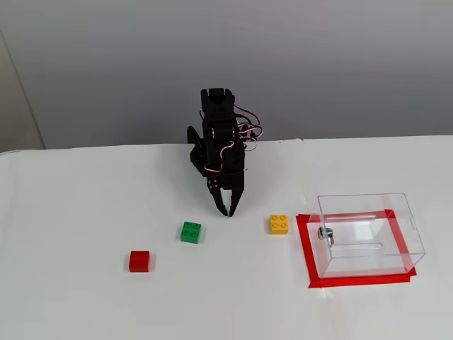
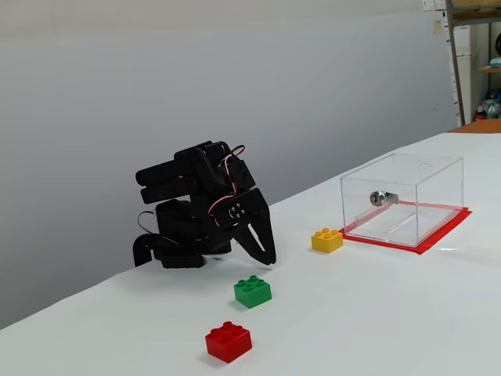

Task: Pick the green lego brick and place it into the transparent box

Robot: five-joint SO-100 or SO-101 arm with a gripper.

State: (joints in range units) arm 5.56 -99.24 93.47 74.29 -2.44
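Observation:
The green lego brick lies studs up on the white table, untouched. My gripper hangs folded in front of the black arm, tips pointing down just above the table. It is shut with nothing in it. In a fixed view the gripper is a short way behind and to the right of the green brick. The transparent box stands at the right on a red tape rectangle, with a small metal fitting on one wall, and holds no brick.
A yellow brick sits between the gripper and the box. A red brick lies left of and nearer than the green one. A grey wall stands behind the table.

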